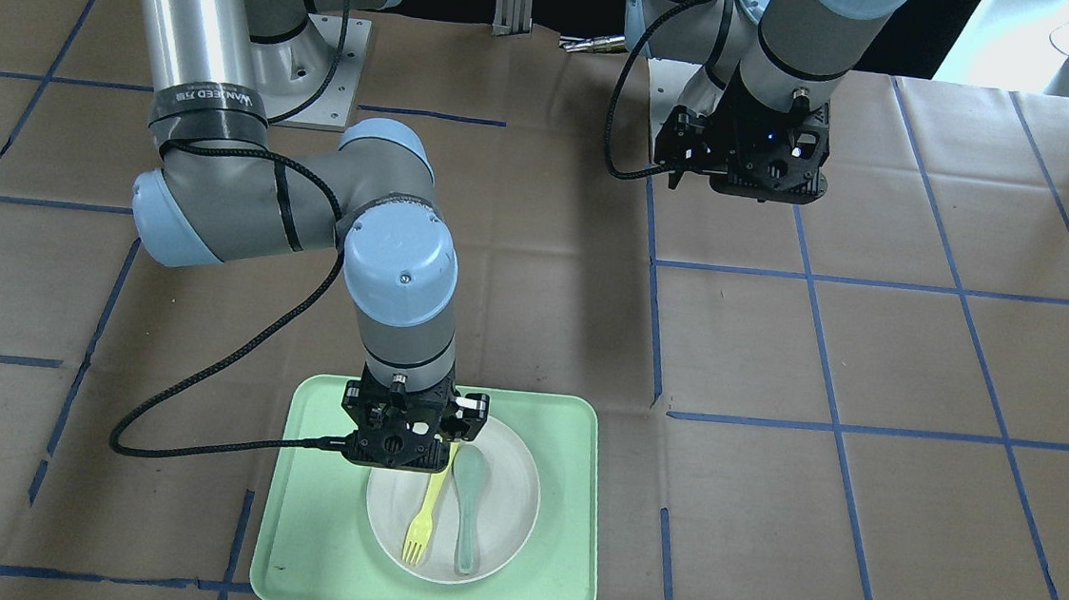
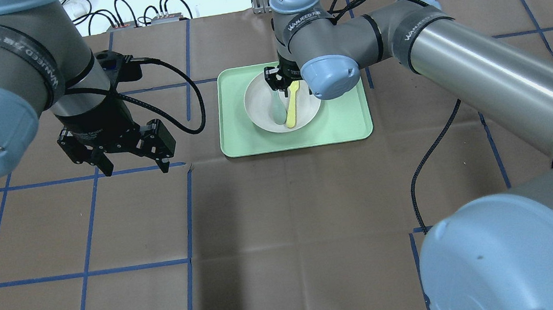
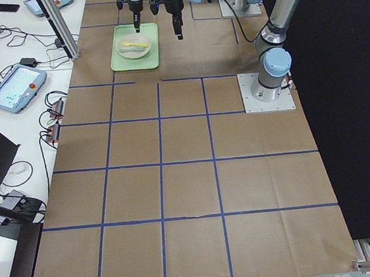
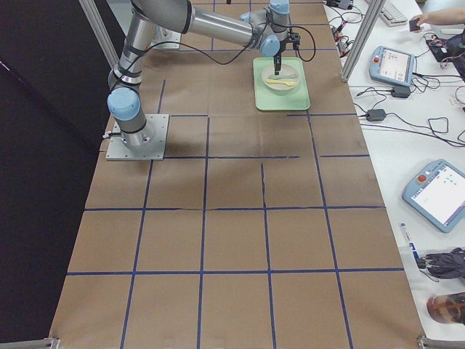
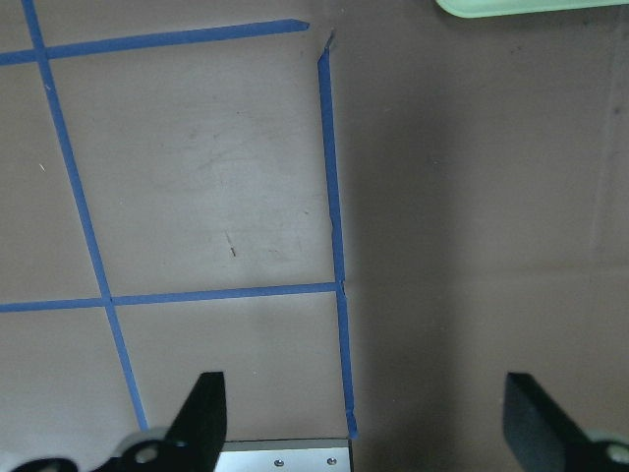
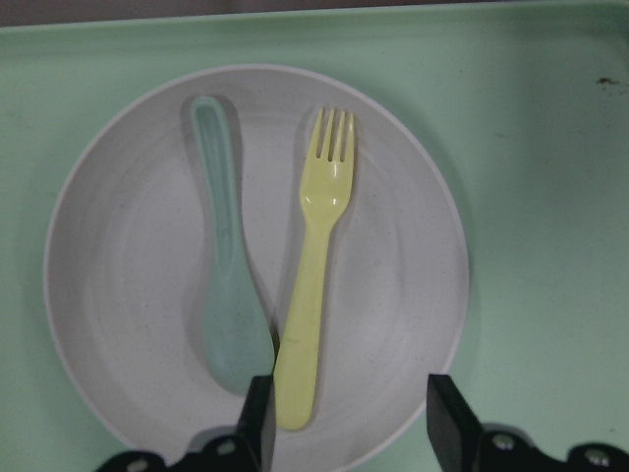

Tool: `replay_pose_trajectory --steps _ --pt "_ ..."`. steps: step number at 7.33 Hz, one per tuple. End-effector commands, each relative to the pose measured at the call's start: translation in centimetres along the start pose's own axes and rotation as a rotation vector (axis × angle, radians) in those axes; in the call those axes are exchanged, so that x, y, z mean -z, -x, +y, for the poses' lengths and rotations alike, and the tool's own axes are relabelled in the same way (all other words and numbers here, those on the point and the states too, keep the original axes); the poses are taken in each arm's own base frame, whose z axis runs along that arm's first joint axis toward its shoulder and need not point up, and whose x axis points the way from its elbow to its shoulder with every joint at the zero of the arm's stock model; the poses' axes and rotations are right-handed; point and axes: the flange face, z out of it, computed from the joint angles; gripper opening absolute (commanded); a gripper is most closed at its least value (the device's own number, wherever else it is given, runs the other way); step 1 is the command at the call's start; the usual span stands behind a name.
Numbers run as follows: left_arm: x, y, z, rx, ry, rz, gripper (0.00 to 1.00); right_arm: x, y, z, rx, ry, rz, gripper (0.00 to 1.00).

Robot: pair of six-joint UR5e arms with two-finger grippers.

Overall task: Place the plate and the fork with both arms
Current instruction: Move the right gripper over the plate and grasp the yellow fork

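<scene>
The off-white plate (image 1: 505, 498) lies in the mint-green tray (image 1: 561, 569). The yellow fork (image 1: 426, 517) lies in the plate beside a grey-green spoon (image 1: 467, 514). My right gripper (image 1: 404, 447) is over the plate's robot-side part, above the fork's handle end. In the right wrist view the right gripper (image 6: 349, 428) is open, its fingers (image 6: 260, 428) to either side of the handle end of the fork (image 6: 319, 246), with the plate (image 6: 393, 324) below. My left gripper (image 2: 131, 165) is open and empty, above bare table to the left of the tray (image 2: 345, 127).
The table is covered in brown paper with a grid of blue tape lines (image 2: 88, 272). The spoon (image 6: 221, 275) lies close against the fork. The right arm's black cable (image 1: 199, 445) loops over the table next to the tray. The tray's corner (image 5: 531, 6) shows in the left wrist view.
</scene>
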Motion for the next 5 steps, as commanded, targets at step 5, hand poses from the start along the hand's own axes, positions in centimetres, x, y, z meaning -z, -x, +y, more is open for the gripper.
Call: replay_pose_trajectory --steps 5 --pt "-1.1 0.0 -0.8 -0.008 0.023 0.001 1.00 -5.0 0.4 -0.5 -0.005 0.011 0.000 0.58"
